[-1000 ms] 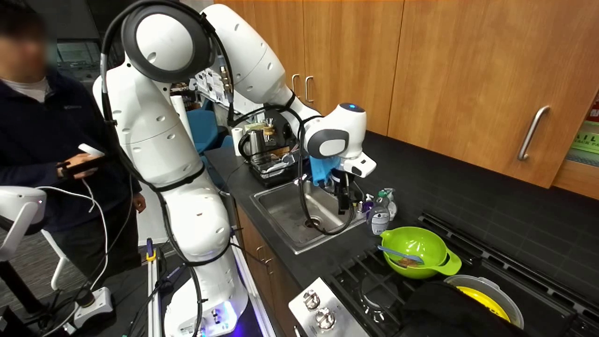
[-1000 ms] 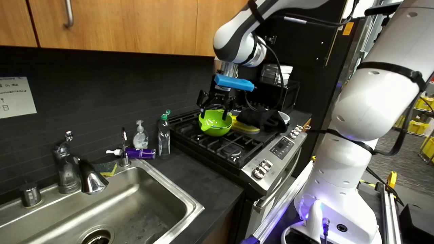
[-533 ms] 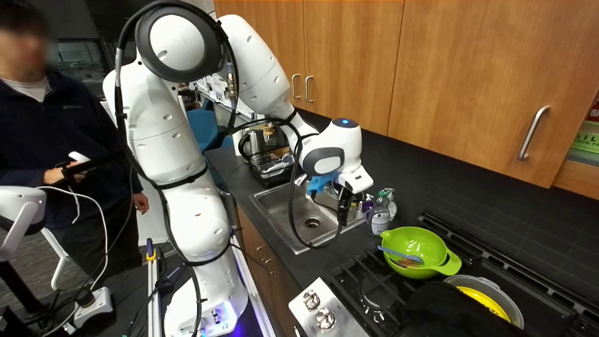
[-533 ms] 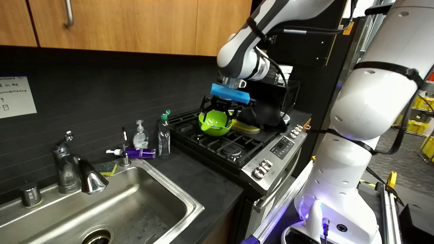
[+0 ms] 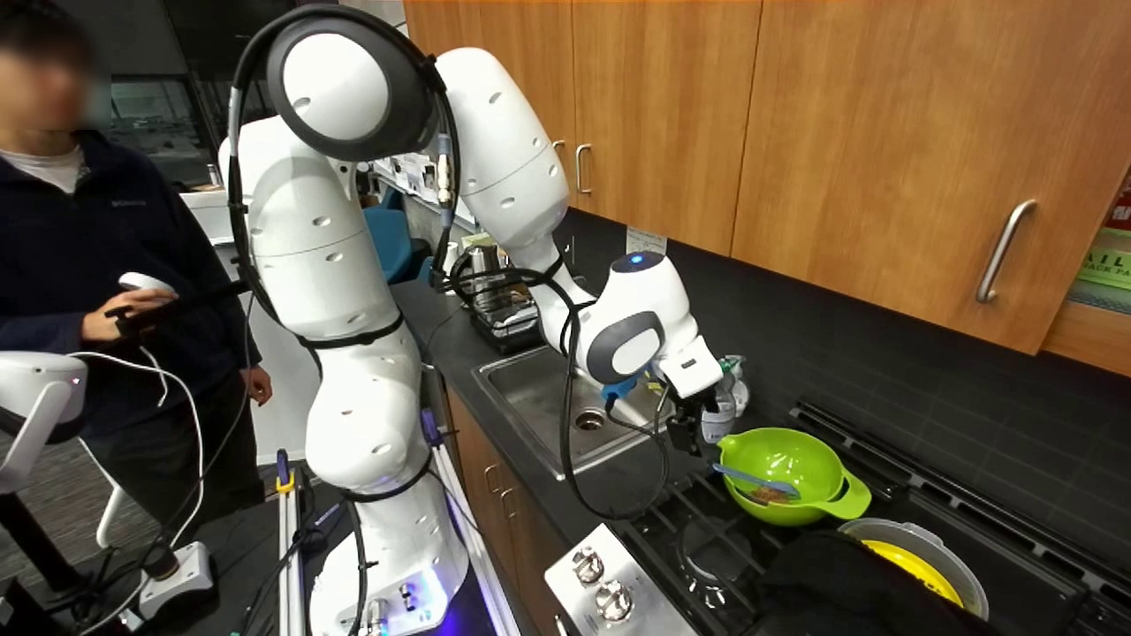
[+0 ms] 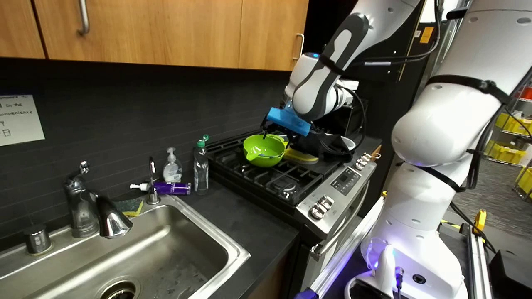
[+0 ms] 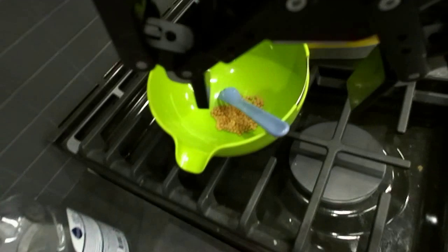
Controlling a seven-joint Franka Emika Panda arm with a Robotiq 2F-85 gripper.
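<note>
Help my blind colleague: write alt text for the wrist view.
A green bowl holding brown crumbs and a blue utensil sits on a stove. An open gripper hangs in from the top; a burner shows at right.

In the wrist view, the top edge is cutting off the gripper; the gripper is hiding part of the green bowl; a blue tool is covering some brown bits, too small to name; in an exterior view, a blur is hiding the person's face; a black cloth is covering part of the gray pot.
</note>
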